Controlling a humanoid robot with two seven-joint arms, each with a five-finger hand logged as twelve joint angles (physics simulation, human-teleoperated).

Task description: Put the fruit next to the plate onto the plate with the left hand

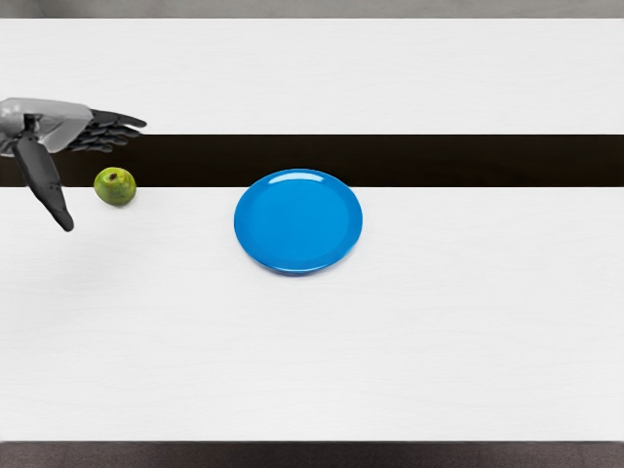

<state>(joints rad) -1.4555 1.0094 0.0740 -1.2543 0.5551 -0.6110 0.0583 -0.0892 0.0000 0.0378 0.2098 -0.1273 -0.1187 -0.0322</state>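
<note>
White tabletop (409, 331) fills my view, crossed by a dark band (468, 161) on the far side. My left hand (60, 132) hangs at the far left, spread and holding nothing: its fingers (112, 129) reach out to the right and its thumb (47, 185) points toward the near edge. The small round green apple (115, 186) sits untouched just right of the thumb and nearer than the fingers, well left of the round glossy blue plate (297, 220). I judge the grasp comes next: lower the palm over the fruit, close thumb and fingers evenly around its widest part so it can't roll, then lift before carrying right. Nothing lies between apple and plate; only the plate's raised rim needs clearing.
</note>
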